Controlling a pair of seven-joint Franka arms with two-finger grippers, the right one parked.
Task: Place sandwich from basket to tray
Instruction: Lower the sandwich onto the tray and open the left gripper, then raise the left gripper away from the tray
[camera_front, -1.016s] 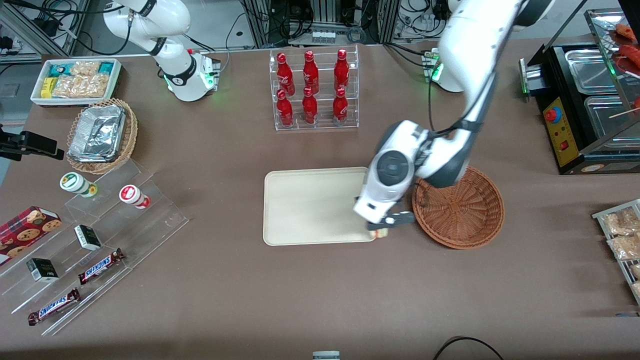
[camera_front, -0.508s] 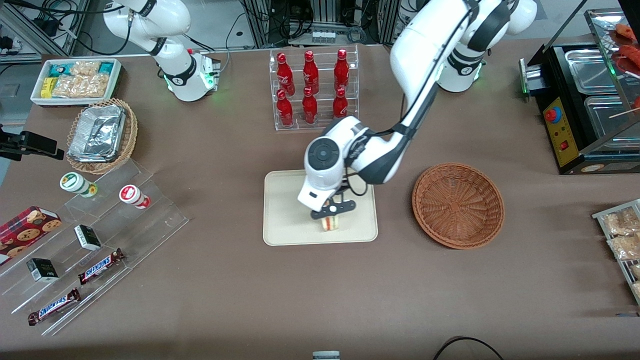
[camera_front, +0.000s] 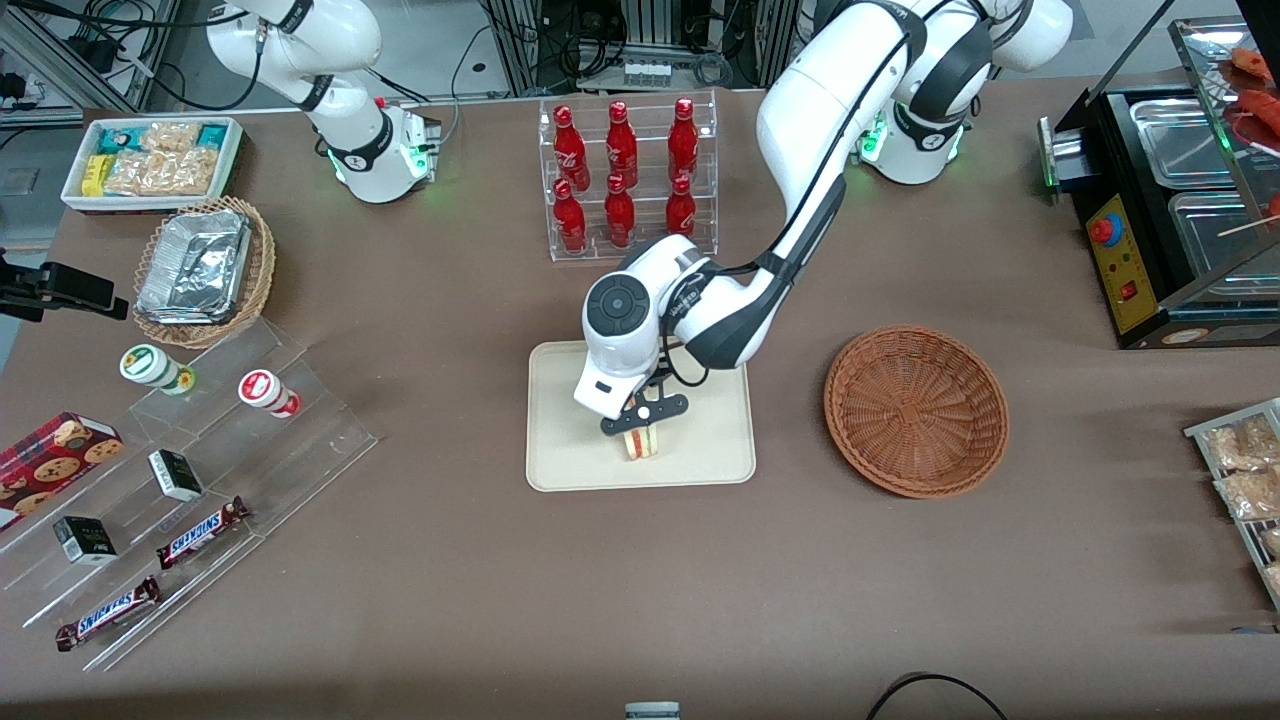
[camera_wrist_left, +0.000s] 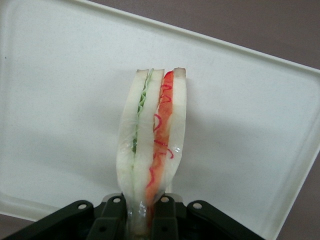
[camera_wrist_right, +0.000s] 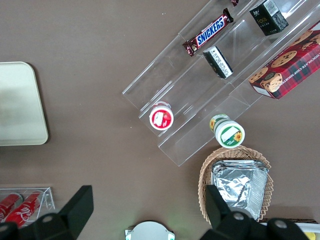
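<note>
**Sandwich held over the tray**

The gripper (camera_front: 642, 427) is pinching the sandwich (camera_front: 641, 443) between its two black fingers (camera_wrist_left: 112, 216), which clamp the wedge's narrow end, as the left wrist view shows. From there the sandwich (camera_wrist_left: 152, 157) stands out with its cut edge facing the camera: pale bread on the outside, a green layer on one side and a red-orange layer on the other, all under clear wrap. The cream surface of the tray (camera_wrist_left: 60, 100) fills the background around it.

In the front view the gripper sits over the tray (camera_front: 560, 440), above the part nearer the camera, with the sandwich at or just above the surface; whether it touches cannot be told. The white wrist and forearm rise from there toward the bottle rack (camera_front: 628, 180), which stands farther from the camera than the tray.

The basket (camera_front: 915, 410) lies beside the tray, toward the working arm's end of the table, apart from it.

Toward the parked arm's end are a foil-filled wicker basket (camera_front: 205, 272), a snack bin (camera_front: 152, 160) and a clear stepped stand (camera_front: 190, 480) with candy bars and small jars.
</note>
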